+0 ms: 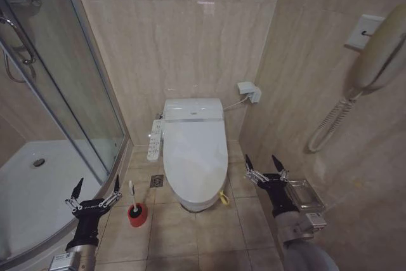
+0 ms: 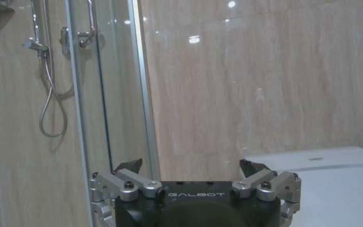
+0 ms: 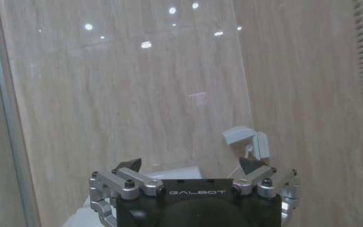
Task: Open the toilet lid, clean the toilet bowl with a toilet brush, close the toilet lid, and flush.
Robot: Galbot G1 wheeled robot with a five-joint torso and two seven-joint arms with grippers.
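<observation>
Left end effector spread, empty | toilet lid down, white

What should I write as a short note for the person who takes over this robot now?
Left gripper: open, empty, low near the shower tray.
Right gripper: open, empty, right of the toilet.
Toilet lid: closed over the toilet bowl.
Toilet brush: standing in its red holder on the floor, left of the bowl.
Done: nothing visible.
Left: open lid, brush bowl, close lid, flush.
</observation>
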